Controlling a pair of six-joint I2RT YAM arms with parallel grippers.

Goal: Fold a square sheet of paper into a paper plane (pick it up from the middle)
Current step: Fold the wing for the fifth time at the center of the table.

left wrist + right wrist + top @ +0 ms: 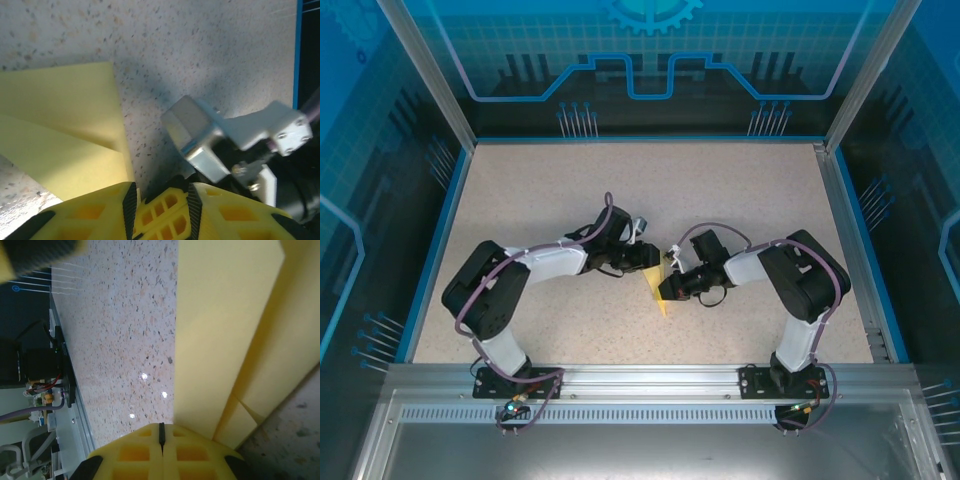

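The pale-yellow sheet of paper (660, 297) lies folded on the speckled table (550, 190) between the two arms, narrowing to a tip that points toward the near edge, like a paper plane. In the left wrist view its overlapping flaps (60, 115) lie to the left of my left gripper (160, 189). The left jaws stand apart, with the right gripper's yellow fingertips visible below, through the gap. My right gripper (161, 426) is shut, its tips at the edge of the paper (225, 315); whether it pinches the paper is hidden. From above, the left gripper (648, 262) and right gripper (668, 283) meet over the paper.
The right arm's grey and white wrist parts (210, 140) crowd close to my left fingers. A blue rim (440, 240) and metal posts frame the table, and an aluminium rail (650, 380) runs along the near edge.
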